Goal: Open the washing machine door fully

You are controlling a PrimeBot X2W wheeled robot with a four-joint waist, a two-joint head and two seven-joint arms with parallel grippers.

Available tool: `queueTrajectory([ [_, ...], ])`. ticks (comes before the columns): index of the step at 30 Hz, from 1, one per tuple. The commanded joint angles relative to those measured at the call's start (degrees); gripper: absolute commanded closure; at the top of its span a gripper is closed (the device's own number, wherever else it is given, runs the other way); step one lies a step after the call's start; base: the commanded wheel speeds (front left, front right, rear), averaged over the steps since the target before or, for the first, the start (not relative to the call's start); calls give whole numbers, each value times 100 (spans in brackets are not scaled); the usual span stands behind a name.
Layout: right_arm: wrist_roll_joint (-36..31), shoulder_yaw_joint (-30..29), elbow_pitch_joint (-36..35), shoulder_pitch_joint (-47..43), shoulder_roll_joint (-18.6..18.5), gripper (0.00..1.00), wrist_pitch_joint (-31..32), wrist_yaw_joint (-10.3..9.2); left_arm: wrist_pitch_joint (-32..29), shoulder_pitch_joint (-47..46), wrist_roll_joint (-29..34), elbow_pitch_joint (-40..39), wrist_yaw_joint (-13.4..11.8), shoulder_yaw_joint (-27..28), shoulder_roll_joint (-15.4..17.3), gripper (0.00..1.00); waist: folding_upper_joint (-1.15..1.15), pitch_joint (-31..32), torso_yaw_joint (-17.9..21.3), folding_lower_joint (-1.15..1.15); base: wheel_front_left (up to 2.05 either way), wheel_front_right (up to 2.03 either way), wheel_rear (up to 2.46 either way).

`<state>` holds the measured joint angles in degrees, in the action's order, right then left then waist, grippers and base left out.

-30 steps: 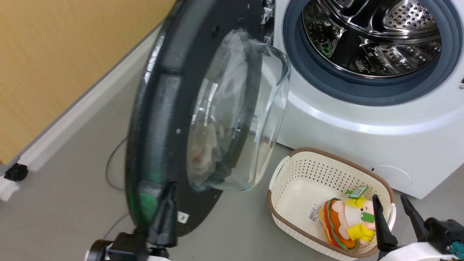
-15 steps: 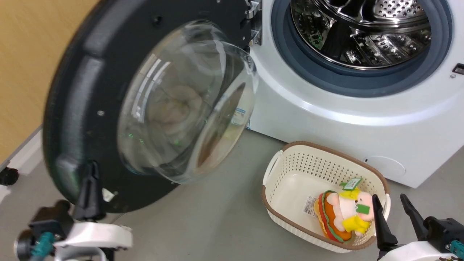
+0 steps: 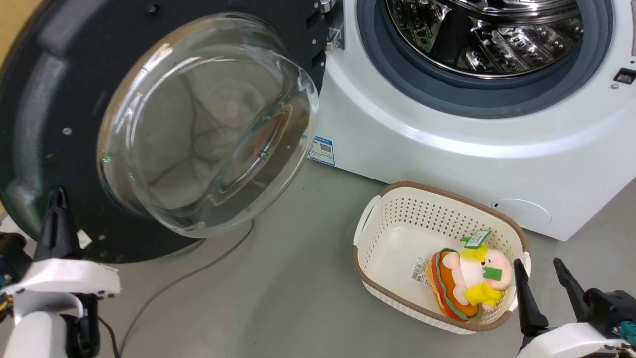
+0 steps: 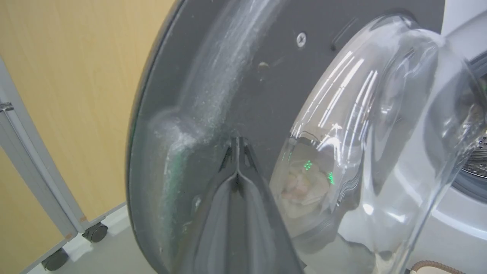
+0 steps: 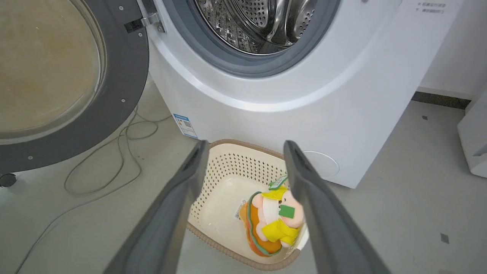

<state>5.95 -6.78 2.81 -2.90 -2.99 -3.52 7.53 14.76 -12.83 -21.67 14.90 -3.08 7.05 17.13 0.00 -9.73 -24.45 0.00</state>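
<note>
The washing machine door (image 3: 39,99) is a big black disc with a bulging clear glass bowl (image 3: 198,124). It stands swung wide to the left of the white washing machine (image 3: 447,149), inner face towards me. My left gripper (image 3: 59,193) is shut, its tips resting against the door's inner face near the lower left rim. In the left wrist view the shut left gripper (image 4: 237,140) touches the dusty black door (image 4: 266,87) beside the glass bowl (image 4: 361,133). My right gripper (image 3: 537,262) hangs open and empty at the lower right. The right wrist view has the right gripper (image 5: 245,144) above the basket.
A cream basket (image 3: 447,196) with a brown rim sits on the floor before the machine, holding a burger-shaped plush toy (image 3: 467,283). The steel drum (image 3: 487,30) is exposed. A grey cable (image 3: 174,286) lies under the door. A yellow wall panel (image 4: 76,95) on casters (image 4: 95,232) stands left.
The door has swung further open towards the left, and my left gripper has followed it leftwards against its inner face. The head camera has shifted slightly. The right gripper has stayed put.
</note>
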Motion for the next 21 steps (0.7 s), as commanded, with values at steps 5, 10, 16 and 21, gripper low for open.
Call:
queueTrajectory([
  [5, -62, 20, -26, 122, 12, 0, -17, -4, 23, -315, 187, 467, 218, 407, 49, 100, 0, -5, 77, 0, 0, 0, 0],
  [10, -30, 48, 42, 102, 12, 0, -55, -4, 23, -127, 452, 408, 253, 698, -101, 100, 0, 53, 142, 0, 0, 0, 0],
  [16, 99, 171, 217, 83, 12, 0, -207, -4, 23, 459, 828, -31, 199, 871, -433, 100, 0, 247, 288, 0, 0, 0, 0],
  [21, 142, 220, 330, 61, 12, 0, -282, -4, 23, 887, 1053, -476, 159, 876, -691, 100, 0, 381, 371, 0, 0, 0, 0],
])
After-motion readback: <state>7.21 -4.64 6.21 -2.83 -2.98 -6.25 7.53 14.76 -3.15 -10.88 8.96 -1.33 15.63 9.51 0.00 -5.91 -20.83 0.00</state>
